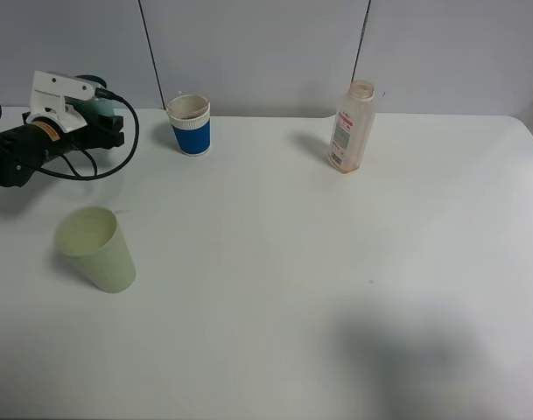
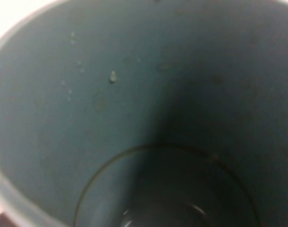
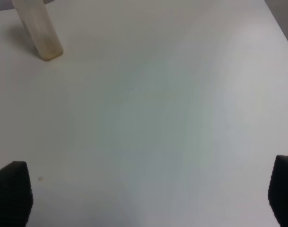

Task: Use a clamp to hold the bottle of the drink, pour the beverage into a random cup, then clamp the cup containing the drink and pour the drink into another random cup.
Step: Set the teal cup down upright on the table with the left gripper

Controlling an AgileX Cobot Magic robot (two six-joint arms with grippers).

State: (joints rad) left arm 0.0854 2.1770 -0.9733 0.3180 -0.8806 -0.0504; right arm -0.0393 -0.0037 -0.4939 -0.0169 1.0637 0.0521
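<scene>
A: Where's the teal-green tumbler?

B: At the far left of the table, clamped in the left gripper; most of it is hidden behind the arm in the high view. The wrist camera looks straight down inside: droplets on the wall, little or no liquid that I can make out at the bottom.

A: So which step is this?

B: I'd judge the second pour is done or nearly so. The blue cup with the white rim stands just beside the gripper, dark inside, possibly the tea-coloured drink.

A: Next?

B: Likely setting the tumbler upright on the table and releasing it.

A: The rest?

B: The bottle stands upright far back, looking nearly drained. The pale yellow-green cup looks empty. The right gripper hangs wide open over bare table.
</scene>
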